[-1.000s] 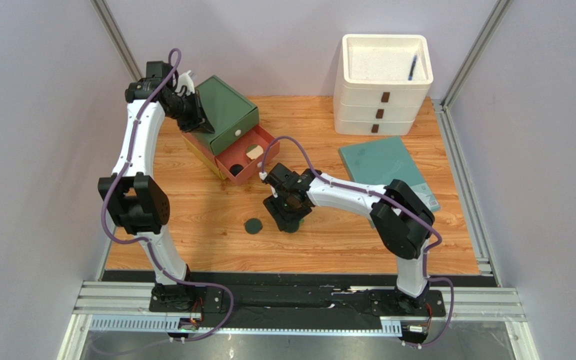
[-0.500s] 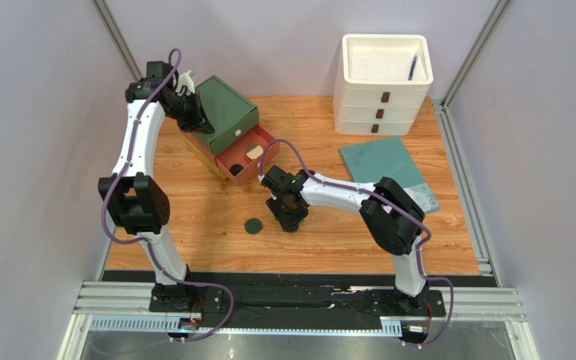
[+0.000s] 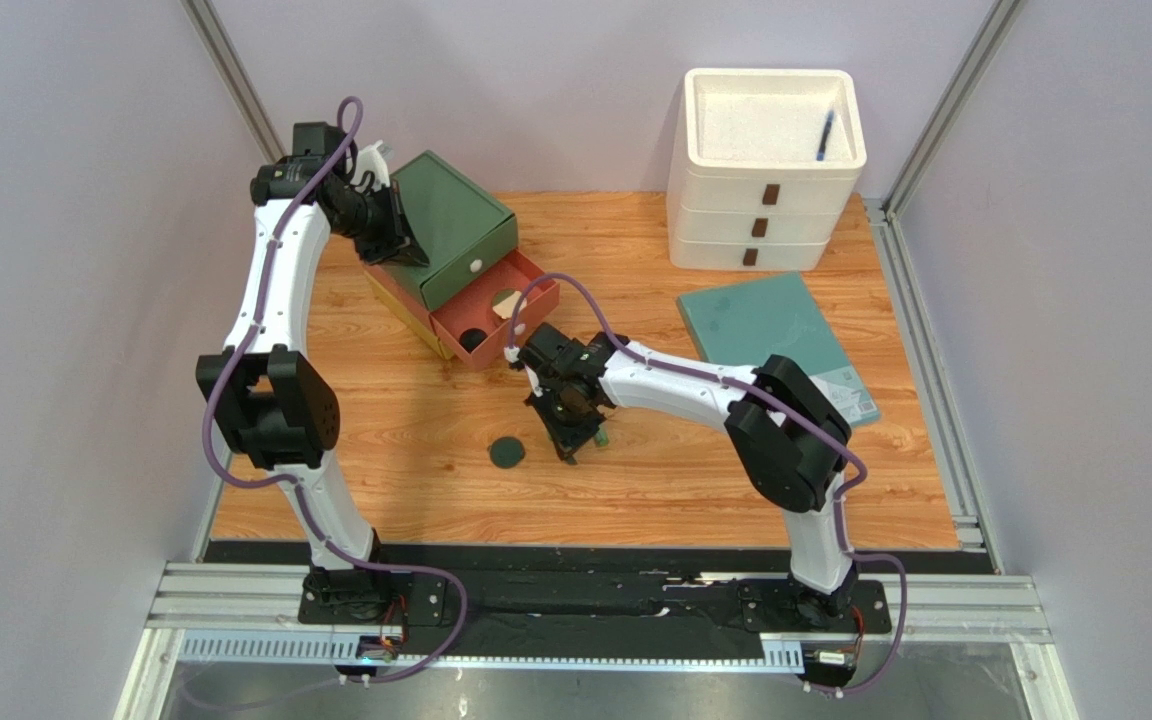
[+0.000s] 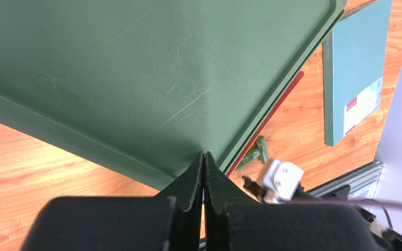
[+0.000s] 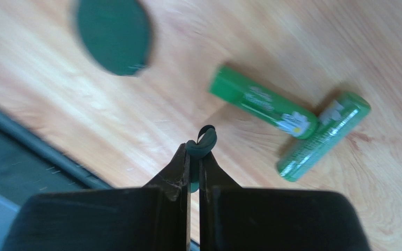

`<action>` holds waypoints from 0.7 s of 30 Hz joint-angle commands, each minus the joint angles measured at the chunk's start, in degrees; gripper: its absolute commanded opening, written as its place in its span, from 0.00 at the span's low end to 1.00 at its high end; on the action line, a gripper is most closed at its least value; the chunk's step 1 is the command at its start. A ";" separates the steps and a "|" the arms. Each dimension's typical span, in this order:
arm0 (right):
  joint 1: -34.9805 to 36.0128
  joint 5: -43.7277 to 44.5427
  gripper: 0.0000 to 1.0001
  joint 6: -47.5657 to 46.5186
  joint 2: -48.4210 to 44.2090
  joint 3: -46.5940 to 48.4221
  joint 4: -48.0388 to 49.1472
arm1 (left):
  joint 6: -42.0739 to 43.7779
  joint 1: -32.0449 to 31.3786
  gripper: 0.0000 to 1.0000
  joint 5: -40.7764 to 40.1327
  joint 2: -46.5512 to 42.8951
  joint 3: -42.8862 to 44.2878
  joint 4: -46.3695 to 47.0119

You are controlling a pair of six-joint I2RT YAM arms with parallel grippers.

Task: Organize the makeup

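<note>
The red drawer point(image 3: 495, 323) holds a few pieces, but a dark green compact point(image 5: 114, 34) and two bright green tubes point(image 5: 263, 104) lie loose on the worktop point(image 3: 687, 465), so much remains. The right pincer point(image 5: 194, 157) is clamped on a small dark green piece point(image 5: 203, 140); the left pincer point(image 4: 204, 159), jaws together, touches the green box point(image 4: 135, 68).

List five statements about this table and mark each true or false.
1. The red drawer is closed. False: it stands open.
2. The blue pen lies in the white top tray. True.
3. The right tool is wide open. False: it is shut.
4. Two green tubes lie on the wooden table. True.
5. The dark green compact rests on the teal book. False: it lies on the table, apart from the book.
</note>
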 commanded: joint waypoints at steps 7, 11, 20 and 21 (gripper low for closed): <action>-1.87 -10.96 0.00 1.37 -5.57 18.44 6.47 | 3.50 0.22 0.00 -8.11 3.61 -4.35 -6.22; -4.95 -13.60 0.00 5.50 -1.00 26.96 9.72 | 3.24 0.22 0.00 -7.76 3.61 -4.36 -5.87; -7.68 -16.42 0.13 12.10 12.53 42.60 11.66 | 3.50 0.31 0.00 -7.40 3.79 -4.09 -6.22; -7.77 -16.16 0.16 12.45 13.33 43.23 11.40 | 3.50 0.22 0.00 -7.49 3.79 -4.01 -6.31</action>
